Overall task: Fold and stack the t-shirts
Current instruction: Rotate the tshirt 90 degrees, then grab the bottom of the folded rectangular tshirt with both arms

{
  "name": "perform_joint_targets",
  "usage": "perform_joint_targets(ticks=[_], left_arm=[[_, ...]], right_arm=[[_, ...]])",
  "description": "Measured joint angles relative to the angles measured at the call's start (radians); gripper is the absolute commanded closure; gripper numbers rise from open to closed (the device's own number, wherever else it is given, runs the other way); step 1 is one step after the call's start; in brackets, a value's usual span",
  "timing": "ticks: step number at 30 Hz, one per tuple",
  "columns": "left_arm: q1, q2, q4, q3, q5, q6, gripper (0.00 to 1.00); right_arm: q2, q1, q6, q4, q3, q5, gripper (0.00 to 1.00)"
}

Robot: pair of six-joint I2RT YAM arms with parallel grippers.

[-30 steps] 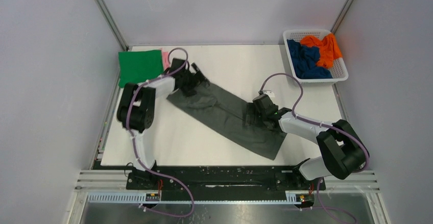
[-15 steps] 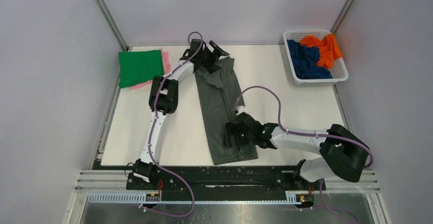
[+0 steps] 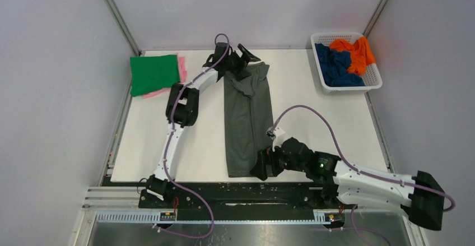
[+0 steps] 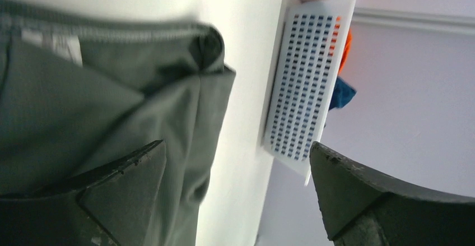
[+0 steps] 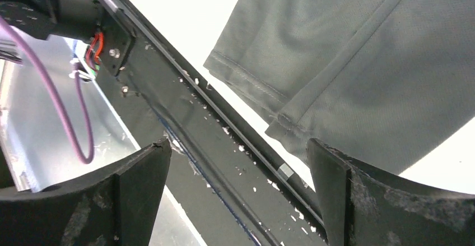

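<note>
Top external view: a dark grey t-shirt [image 3: 246, 117] is seen on the white worktop [image 3: 201, 139], folded lengthwise into a long narrow strip which runs from the far side to the near edge, approx. in the middle. The left gripper [image 3: 245, 62] is placed at the far end of the strip, by the collar. The right gripper [image 3: 261, 166] is placed at the near end, just beside the right corner of the hem. In the left wrist view the fingers are shown spread wide and nothing is pinched betw. them. One finger is over the grey cloth, but contact cannot be told. The collar w/ its label is seen beyond. In the right wrist view the fingers are spread wide as well, w/ nothing held. The stitched hem is seen beyond the tips, and the black rail [image 5: 213, 162] lies below them. At the far left corner a green t-shirt [image 3: 152, 73] is laid folded on a pink t-shirt [image 3: 181, 64], of which only an edge is visible. At the far right corner a white lattice basket [image 3: 336, 34] is placed, and an orange t-shirt [image 3: 357, 52] and a navy t-shirt [image 3: 334, 66] are crumpled inside it.
</note>
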Motion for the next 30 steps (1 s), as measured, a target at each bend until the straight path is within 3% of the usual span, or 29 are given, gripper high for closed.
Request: perform_joint_targets(ticks=[3, 7, 11, 16, 24, 30], left_arm=[[-0.01, -0.201, -0.111, -0.177, -0.008, 0.111, 0.01], [-0.051, -0.601, -0.232, -0.42, -0.054, 0.275, 0.01], [-0.11, -1.063, -0.226, -0.717, -0.15, 0.403, 0.01], [-0.162, -1.44, -0.218, -1.105, -0.284, 0.447, 0.01], [-0.36, -1.597, -0.34, -1.641, -0.441, 0.354, 0.03], [-0.528, -1.671, -0.368, -1.762, -0.471, 0.236, 0.12]], right_arm=[[-0.138, 0.0, 0.023, -0.016, -0.048, 0.023, 0.01], [-0.245, 0.0, 0.048, -0.073, -0.059, 0.071, 0.0], [-0.293, 0.0, 0.059, -0.121, -0.078, 0.123, 0.0], [-0.335, 0.001, 0.082, -0.168, -0.145, 0.237, 0.01], [-0.367, 0.001, 0.119, -0.209, -0.172, 0.381, 0.01], [-0.34, 0.001, 0.142, -0.221, -0.181, 0.414, 0.08]])
